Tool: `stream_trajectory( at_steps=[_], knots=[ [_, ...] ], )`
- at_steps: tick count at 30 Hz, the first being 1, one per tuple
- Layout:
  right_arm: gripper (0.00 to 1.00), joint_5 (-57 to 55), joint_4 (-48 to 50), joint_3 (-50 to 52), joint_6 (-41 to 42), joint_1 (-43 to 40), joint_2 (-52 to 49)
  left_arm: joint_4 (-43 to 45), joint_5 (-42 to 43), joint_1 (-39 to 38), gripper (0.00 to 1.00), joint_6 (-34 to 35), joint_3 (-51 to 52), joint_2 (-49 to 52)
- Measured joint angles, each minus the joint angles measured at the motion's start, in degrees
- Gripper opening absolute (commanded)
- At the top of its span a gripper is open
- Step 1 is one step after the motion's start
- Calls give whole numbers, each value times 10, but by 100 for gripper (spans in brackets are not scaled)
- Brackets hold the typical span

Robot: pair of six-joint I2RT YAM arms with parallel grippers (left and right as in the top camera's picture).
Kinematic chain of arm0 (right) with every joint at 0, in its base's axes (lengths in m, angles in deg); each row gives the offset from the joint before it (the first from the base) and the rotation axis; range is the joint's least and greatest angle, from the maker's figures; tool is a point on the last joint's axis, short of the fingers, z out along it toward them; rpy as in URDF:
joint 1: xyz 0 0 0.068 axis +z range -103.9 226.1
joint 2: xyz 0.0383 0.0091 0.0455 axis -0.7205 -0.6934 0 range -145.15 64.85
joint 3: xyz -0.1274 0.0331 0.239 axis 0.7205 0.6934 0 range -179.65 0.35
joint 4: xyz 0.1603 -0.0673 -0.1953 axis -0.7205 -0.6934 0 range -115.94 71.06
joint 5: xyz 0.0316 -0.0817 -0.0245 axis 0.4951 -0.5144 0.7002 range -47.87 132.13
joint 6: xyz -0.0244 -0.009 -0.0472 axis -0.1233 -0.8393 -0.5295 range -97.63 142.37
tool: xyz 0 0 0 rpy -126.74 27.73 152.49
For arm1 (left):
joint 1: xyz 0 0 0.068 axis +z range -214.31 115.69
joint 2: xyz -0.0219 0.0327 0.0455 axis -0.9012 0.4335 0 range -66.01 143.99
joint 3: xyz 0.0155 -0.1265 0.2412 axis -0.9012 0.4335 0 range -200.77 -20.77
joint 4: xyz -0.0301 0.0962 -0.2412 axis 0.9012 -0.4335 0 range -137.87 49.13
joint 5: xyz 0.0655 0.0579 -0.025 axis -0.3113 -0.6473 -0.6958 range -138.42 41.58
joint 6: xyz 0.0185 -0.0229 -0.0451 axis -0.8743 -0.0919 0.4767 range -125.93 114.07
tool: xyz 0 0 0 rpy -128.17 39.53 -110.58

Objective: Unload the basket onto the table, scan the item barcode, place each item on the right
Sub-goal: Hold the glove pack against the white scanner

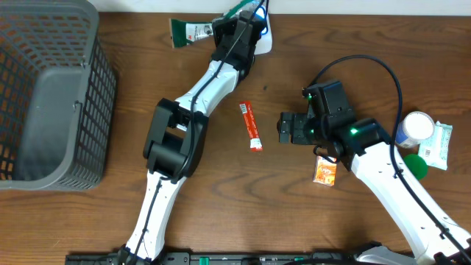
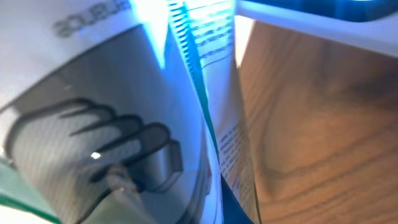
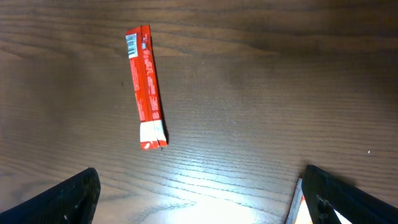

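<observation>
**Right claw** (image 1: 287,126) (image 3: 200,177): jaws wide apart, holding nothing, hovering low over bare bench (image 1: 294,66). Both dark fingers (image 3: 74,196) show at the lower corners of the wrist view.

**Red sachet** (image 1: 250,126) (image 3: 146,87): long, thin stick pack lying flat on the bench just ahead of the right claw, clear of both fingers. It has a white tip at the near end and a small white striped panel at the far end.

**Orange packet** (image 1: 326,171): flat on the bench, partly under the right arm.

**Left claw** (image 1: 246,26): jaws together, reached to the far edge of the bench, over a white package (image 1: 263,37) (image 2: 93,93). Whether it grips that package cannot be told. The wrist view is filled by the package's printed face, blurred and bluish, with bench wood to the right.

**Green tube** (image 1: 191,31): by the left claw, its end sticking out to the left.

**Right-edge group**: white-lidded jar (image 1: 416,126), green round item (image 1: 416,166) and white-green pack (image 1: 440,143), close together.

**Grey mesh basket** (image 1: 99,88): far left of the bench, well apart from both claws.
</observation>
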Motion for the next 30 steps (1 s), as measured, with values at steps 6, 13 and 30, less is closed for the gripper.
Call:
stream_trajectory(
  at_steps=[6,13,30],
  knots=[
    [99,0,0,0,0,0,0,-33,0,-13,7,0,3,0],
    [99,0,0,0,0,0,0,-67,-6,-22,7,0,3,0],
    [99,0,0,0,0,0,0,-104,-15,-22,7,0,3,0]
  ],
)
